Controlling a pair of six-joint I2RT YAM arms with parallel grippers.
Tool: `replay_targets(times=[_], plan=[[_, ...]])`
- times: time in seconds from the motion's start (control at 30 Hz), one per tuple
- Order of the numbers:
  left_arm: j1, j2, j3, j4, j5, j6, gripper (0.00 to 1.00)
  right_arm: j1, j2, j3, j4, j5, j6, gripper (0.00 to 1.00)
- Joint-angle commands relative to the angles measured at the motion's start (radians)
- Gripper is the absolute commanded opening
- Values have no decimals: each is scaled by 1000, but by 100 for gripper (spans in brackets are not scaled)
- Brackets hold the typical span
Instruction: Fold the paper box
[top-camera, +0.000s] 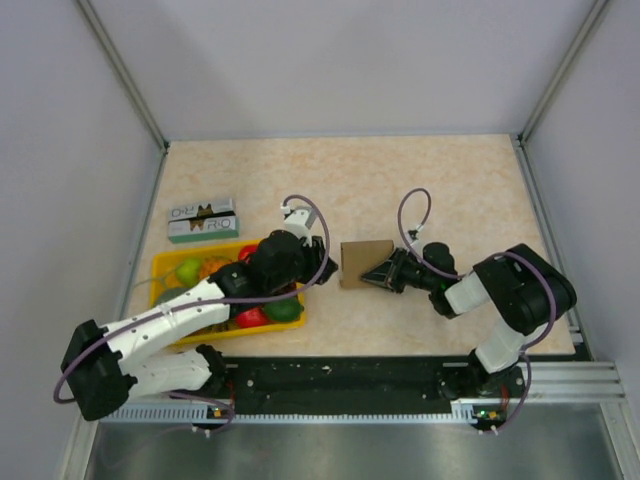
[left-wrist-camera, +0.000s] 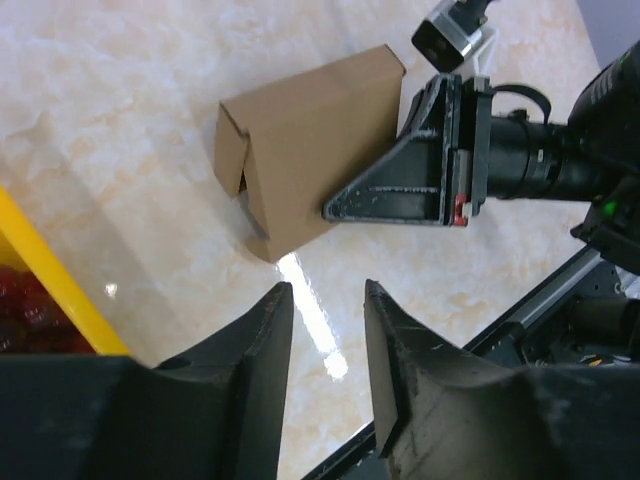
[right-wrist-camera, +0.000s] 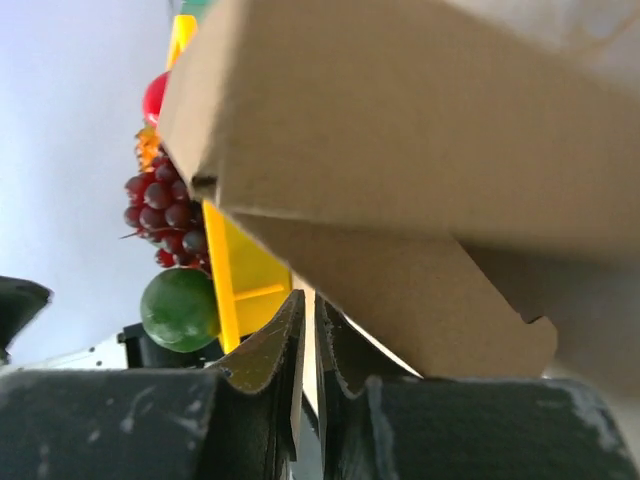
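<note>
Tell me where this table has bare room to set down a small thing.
The widest bare patch of the beige marbled table lies along its far edge, beyond the green-and-white printed carton and the brown cardboard paper box. The far right corner is bare too. It is crowded near the yellow plastic tray and around the box.

Close view down past the left tool (left-wrist-camera: 325, 300). Its two dark fingers stand apart at the bottom edge, with only the pale marbled worktop (left-wrist-camera: 120, 120) showing between them. Just beyond sits the paper box (left-wrist-camera: 310, 140), plain brown card folded into a shallow box, with its open end and a tucked flap facing left. The right tool (left-wrist-camera: 340, 208), black and wedge-shaped, reaches in from the right with its tip against the box's near face. Seen side-on, its fingers seem closed. A yellow tray (left-wrist-camera: 55, 285) edge and some dark red fruit (left-wrist-camera: 15, 310) fill the lower left corner.
</note>
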Motion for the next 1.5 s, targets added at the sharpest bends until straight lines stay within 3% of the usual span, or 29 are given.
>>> replay_targets(times=[0.0, 0.1, 0.2, 0.3, 0.43, 0.53, 0.63, 0.87, 1.17, 1.3, 1.47], plan=[[85, 125, 133, -19, 245, 43, 34, -9, -61, 34, -91, 38, -83, 8], [123, 258, 193, 39, 287, 30, 26, -9, -121, 73, -163, 42, -103, 10], [144, 377, 283, 26, 356, 54, 28, -9, -167, 125, -260, 38, -142, 12], [149, 419, 298, 44, 352, 60, 40, -11, -210, 171, -357, 53, -185, 14], [158, 380, 258, 97, 367, 178, 69, -24, -218, 214, -432, 27, -251, 14], [174, 350, 256, 75, 363, 279, 76, -32, -239, 225, -476, 10, -309, 15], [200, 363, 299, 4, 346, 371, 90, -32, -270, 241, -568, 7, -381, 15], [304, 648, 533, -163, 655, 441, 88, -34, -241, 258, -556, -31, -404, 15], [318, 802, 590, -148, 872, 516, 86, -41, -135, 332, -492, -50, -364, 15], [316, 831, 589, -160, 867, 542, 79, -58, -113, 355, -490, -48, -353, 15], [319, 850, 577, -160, 852, 545, 59, -72, -78, 375, -475, -28, -349, 15]])
